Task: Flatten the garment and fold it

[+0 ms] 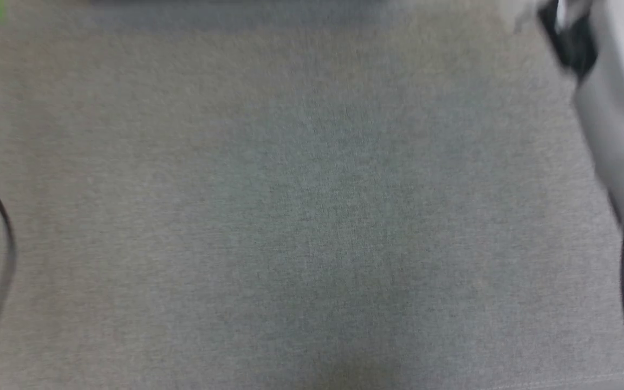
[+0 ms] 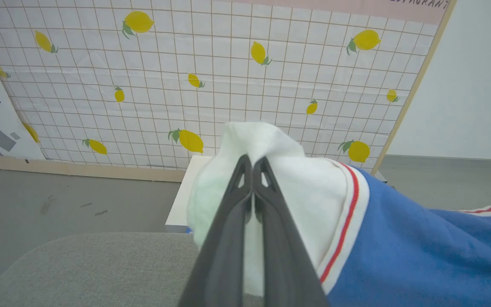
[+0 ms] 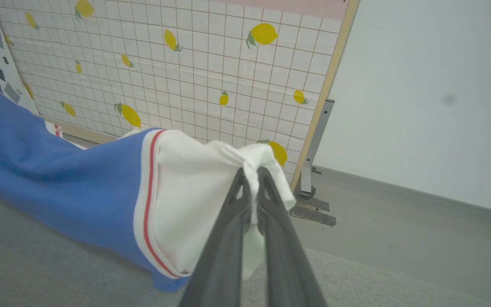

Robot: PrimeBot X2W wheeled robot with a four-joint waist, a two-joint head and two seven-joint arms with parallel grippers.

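Note:
The garment (image 2: 403,256) is bright blue with white sleeve panels edged in thin red stripes. In the left wrist view my left gripper (image 2: 252,164) is shut on one white sleeve (image 2: 309,187), which bunches around the fingertips above the grey surface. In the right wrist view my right gripper (image 3: 250,175) is shut on the other white sleeve (image 3: 190,187). From there the blue body (image 3: 49,179) stretches away to the left, held off the surface.
A grey fabric-covered surface (image 1: 312,216) lies below, its rounded corner (image 2: 79,268) near the left gripper. Behind stands a lemon-print grid panel (image 2: 228,64) with a metal foot (image 3: 313,204). A white block (image 2: 180,200) sits past the surface's edge. A pale forearm (image 1: 615,97) is at upper right.

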